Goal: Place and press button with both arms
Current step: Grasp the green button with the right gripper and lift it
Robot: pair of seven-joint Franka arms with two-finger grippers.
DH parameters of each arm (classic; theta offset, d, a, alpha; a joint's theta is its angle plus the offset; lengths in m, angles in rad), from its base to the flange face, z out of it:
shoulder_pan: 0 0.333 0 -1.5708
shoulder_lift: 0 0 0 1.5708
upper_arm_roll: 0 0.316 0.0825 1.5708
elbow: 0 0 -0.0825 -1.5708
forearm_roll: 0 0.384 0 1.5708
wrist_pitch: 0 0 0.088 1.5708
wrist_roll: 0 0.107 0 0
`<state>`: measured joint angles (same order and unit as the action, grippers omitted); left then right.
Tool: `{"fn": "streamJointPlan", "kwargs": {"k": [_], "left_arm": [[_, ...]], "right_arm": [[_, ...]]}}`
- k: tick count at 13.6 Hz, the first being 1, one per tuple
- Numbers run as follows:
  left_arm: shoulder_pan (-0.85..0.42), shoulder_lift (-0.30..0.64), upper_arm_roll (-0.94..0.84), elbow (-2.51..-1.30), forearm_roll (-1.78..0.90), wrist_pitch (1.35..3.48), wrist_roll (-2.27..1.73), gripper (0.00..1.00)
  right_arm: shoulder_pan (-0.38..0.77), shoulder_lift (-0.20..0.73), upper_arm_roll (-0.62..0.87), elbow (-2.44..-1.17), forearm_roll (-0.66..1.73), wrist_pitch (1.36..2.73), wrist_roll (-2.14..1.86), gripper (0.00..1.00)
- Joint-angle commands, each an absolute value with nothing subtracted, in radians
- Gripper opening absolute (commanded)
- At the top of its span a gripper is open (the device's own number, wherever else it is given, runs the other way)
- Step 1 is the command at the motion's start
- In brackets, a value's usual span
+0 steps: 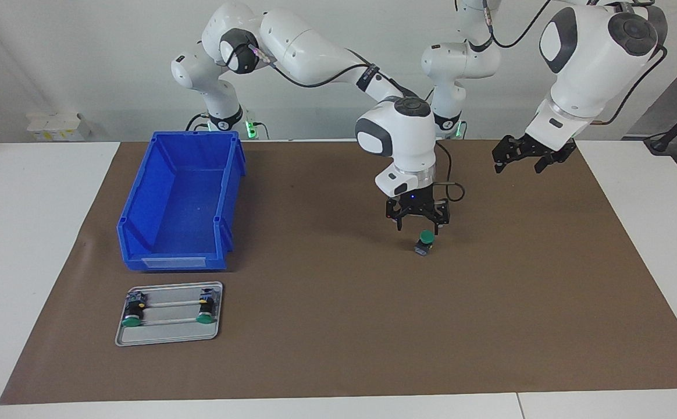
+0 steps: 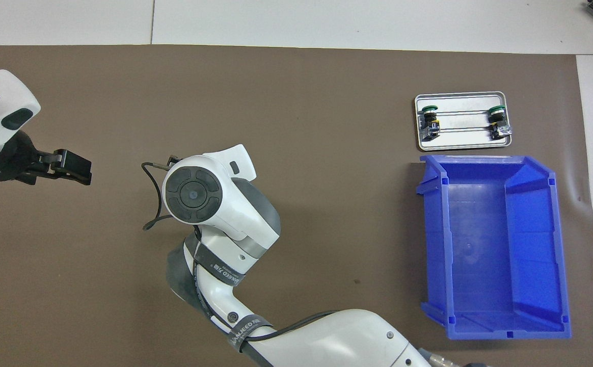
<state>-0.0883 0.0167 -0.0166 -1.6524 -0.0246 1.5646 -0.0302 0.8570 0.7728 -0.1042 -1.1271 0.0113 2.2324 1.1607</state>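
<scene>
We note the right pincer (image 1: 417, 224) spread above the button (image 1: 424, 242); the left pincer (image 1: 523, 158) waits raised, spread.

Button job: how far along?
Placed: one button stands on the brown mat, apart from the two on the tray. In hand: right gripper hovers open right over it. Left gripper waits open, raised. Press not yet done.

Robot lab (white arms (image 1: 292, 52), bare walls).
</scene>
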Motion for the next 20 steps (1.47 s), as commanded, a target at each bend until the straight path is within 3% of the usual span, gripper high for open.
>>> {"fn": "streamJointPlan", "kwargs": {"k": [1, 7, 12, 13, 14, 16, 20], "left_arm": [[-0.094, -0.012, -0.008, -1.684, -0.011, 1.578, -0.026, 0.99], [-0.086, -0.012, -0.006, -1.684, -0.011, 1.623, -0.04, 0.99], [-0.086, -0.011, -0.008, -1.686, -0.011, 1.643, -0.057, 0.99], [-0.086, -0.011, -0.008, -1.686, -0.011, 1.649, -0.052, 0.99], [-0.086, -0.011, -0.008, -1.686, -0.011, 1.655, -0.042, 0.99], [-0.086, -0.009, -0.008, -1.684, -0.011, 1.655, -0.038, 0.99], [-0.086, -0.009, -0.008, -1.683, -0.011, 1.654, -0.04, 0.99]], "right_arm": [[0.864, 0.792, -0.107, -1.123, -0.008, 2.295, 1.177, 1.0], [0.879, 0.831, -0.107, -1.157, -0.072, 2.37, 1.166, 1.0], [0.896, 0.833, -0.107, -1.169, -0.072, 2.372, 1.169, 0.84], [0.899, 0.839, -0.107, -1.169, -0.075, 2.372, 1.169, 0.78], [0.899, 0.839, -0.107, -1.169, -0.077, 2.368, 1.167, 0.57], [0.897, 0.842, -0.107, -1.166, -0.077, 2.355, 1.164, 0.0], [0.882, 0.828, -0.109, -1.154, -0.075, 2.327, 1.163, 0.0]]}}
